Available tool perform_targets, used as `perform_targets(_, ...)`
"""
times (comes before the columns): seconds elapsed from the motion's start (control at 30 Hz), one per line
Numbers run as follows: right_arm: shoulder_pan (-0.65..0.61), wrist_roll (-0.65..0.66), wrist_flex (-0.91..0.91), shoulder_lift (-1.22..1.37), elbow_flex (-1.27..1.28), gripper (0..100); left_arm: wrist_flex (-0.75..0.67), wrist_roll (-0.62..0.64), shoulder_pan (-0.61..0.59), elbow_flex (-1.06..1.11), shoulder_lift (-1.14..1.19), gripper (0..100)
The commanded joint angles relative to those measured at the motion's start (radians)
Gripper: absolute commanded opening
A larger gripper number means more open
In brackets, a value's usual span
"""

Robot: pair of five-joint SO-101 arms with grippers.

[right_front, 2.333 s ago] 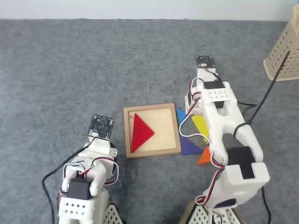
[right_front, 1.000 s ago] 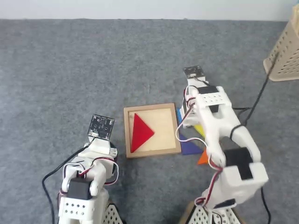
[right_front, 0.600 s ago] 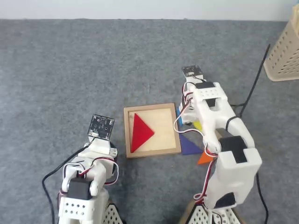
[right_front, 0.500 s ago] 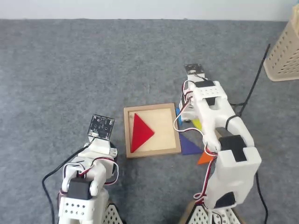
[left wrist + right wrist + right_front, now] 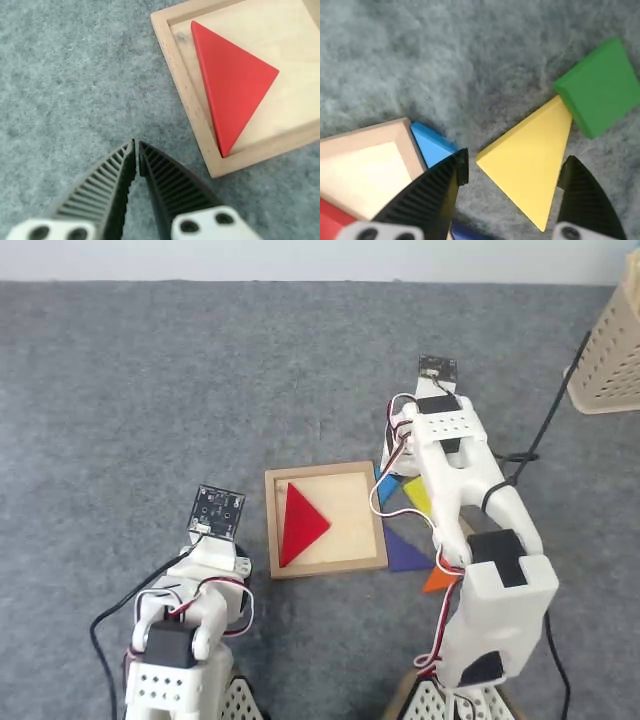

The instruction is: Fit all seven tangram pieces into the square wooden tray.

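Observation:
The square wooden tray lies mid-table with a red triangle flat in its left half. Beside the tray's right rim lie a blue piece, a yellow triangle, a purple triangle and an orange piece. My right gripper hangs open just above the yellow triangle, one finger on each side of it, with a green square and the blue piece close by. My left gripper is shut and empty over the carpet, beside the tray rim and red triangle.
A beige perforated basket stands at the far right edge. A black cable loops up from the right arm in front of it. Grey carpet covers the table, with open space to the left and behind the tray.
The right arm swung toward the tray, then back out to the right and farther away; more of the yellow triangle now shows. The left arm, tray and red triangle stayed put.

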Motion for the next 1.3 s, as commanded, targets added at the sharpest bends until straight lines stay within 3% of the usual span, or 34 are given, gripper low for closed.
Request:
perform_targets(0.0,0.001,-0.018,0.013,-0.007,-0.006,29.0,0.006,0.006,0.000,-0.019,-0.020,1)
perform_targets(0.73,0.002,-0.017,0.021,0.151,-0.063,28.8,0.006,0.006,0.000,-0.019,-0.020,1)
perform_targets(0.97,0.002,-0.018,0.021,0.150,-0.066,15.5,0.006,0.006,0.000,-0.019,-0.020,1)
perform_targets(1.27,0.038,-0.020,0.087,0.047,-0.060,15.4,0.006,0.006,0.000,-0.019,-0.020,1)
